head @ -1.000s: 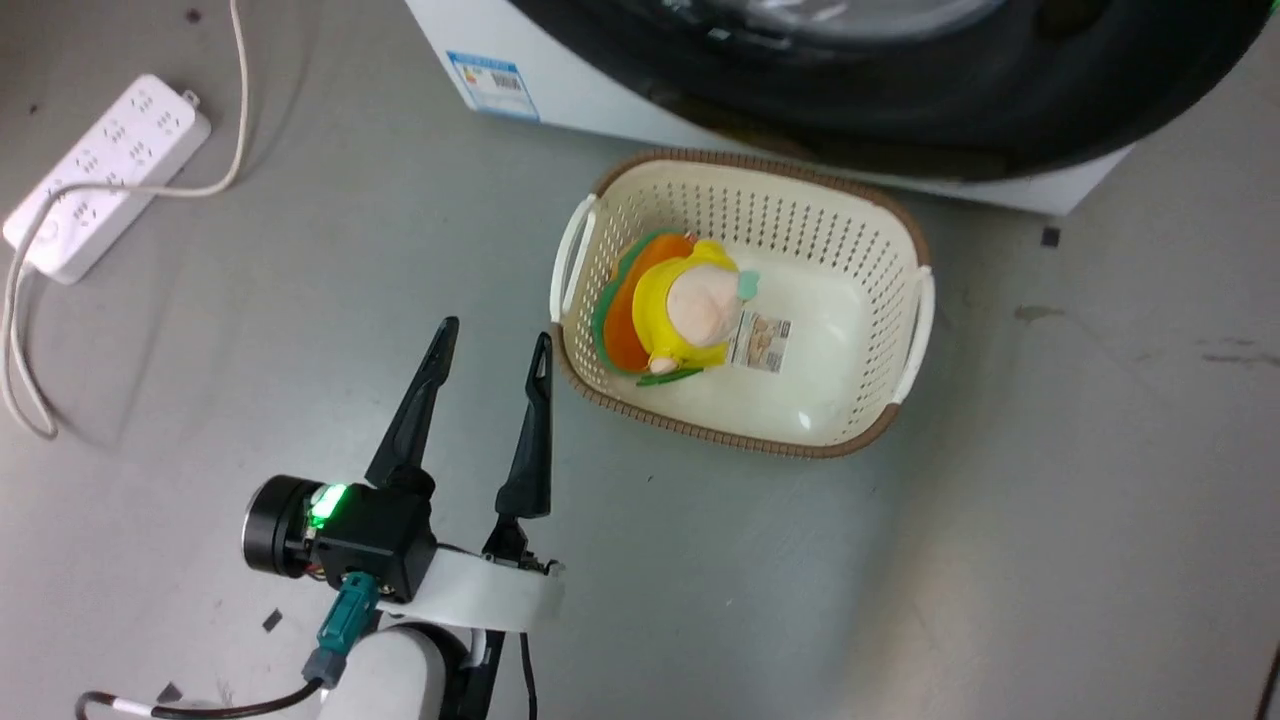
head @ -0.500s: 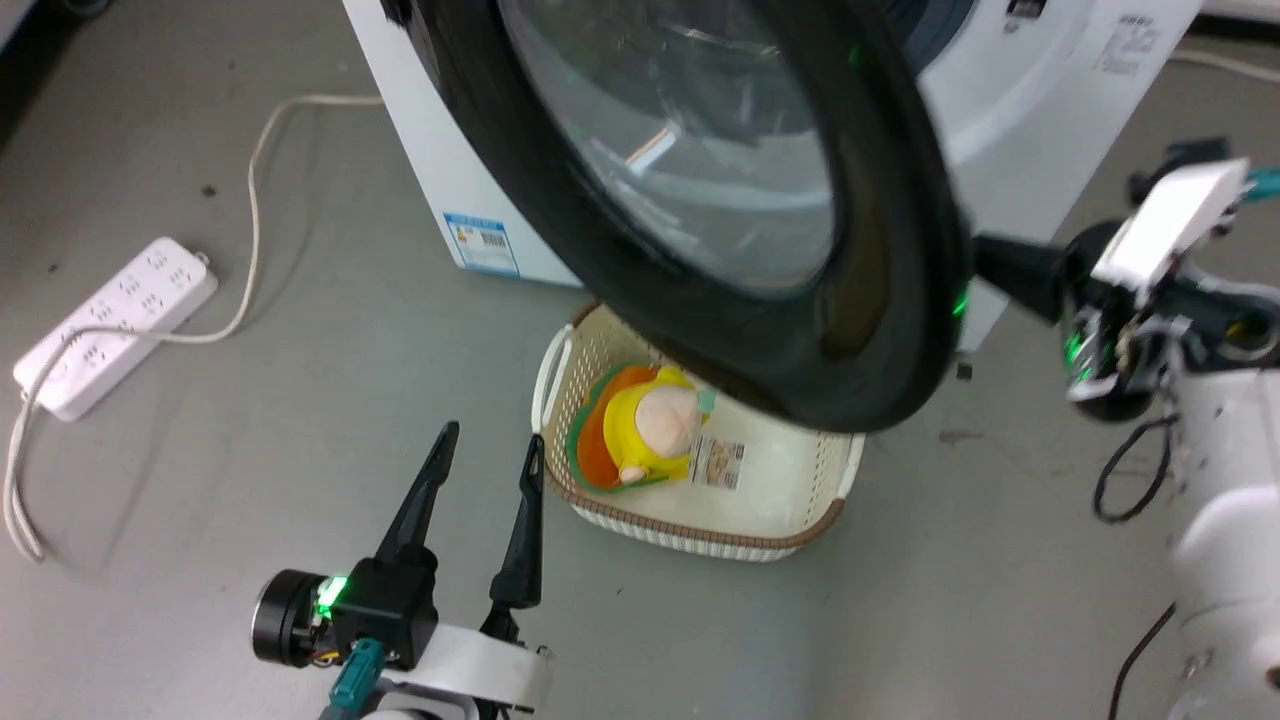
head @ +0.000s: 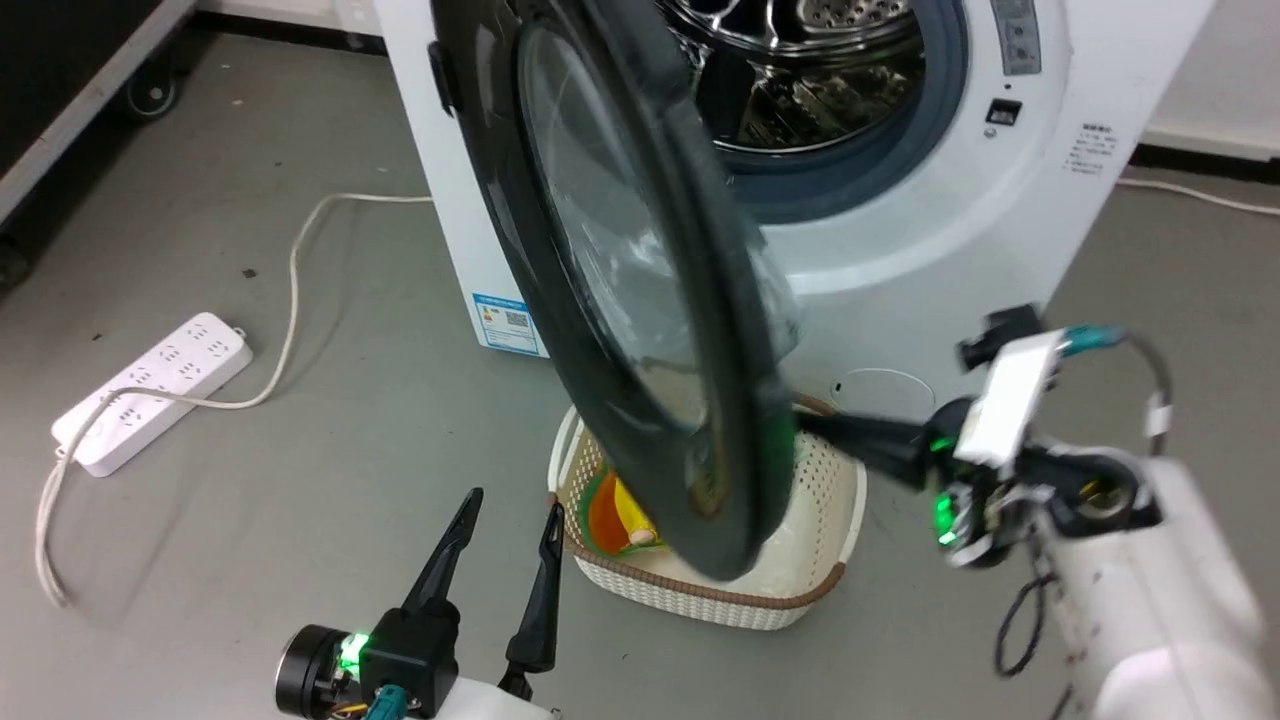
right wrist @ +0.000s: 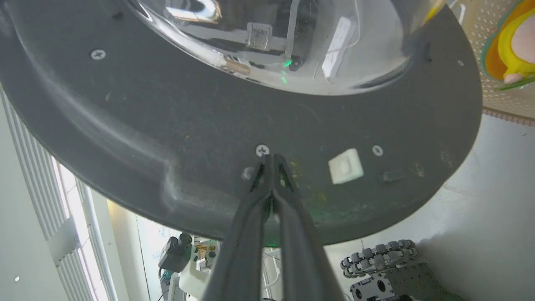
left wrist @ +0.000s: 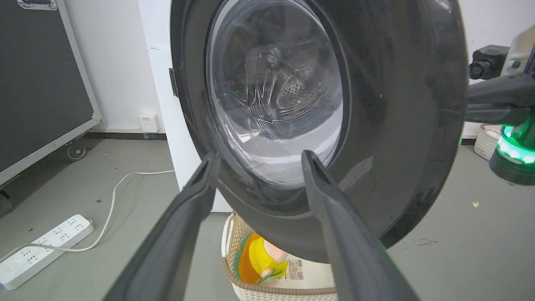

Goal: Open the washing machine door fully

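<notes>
Washing machine door (head: 630, 300) — round glossy black disc, clear glass bowl — hangs half open, hinged left on the white front-loader (head: 1000, 230). Likely rigid, heavy, slick: push the inner black rim, not the glass. Right tool (right wrist: 271, 159) clenched empty, tips on that rim; left tool (head: 512, 500) released, near. One door, one front-loader, two tools.
</notes>
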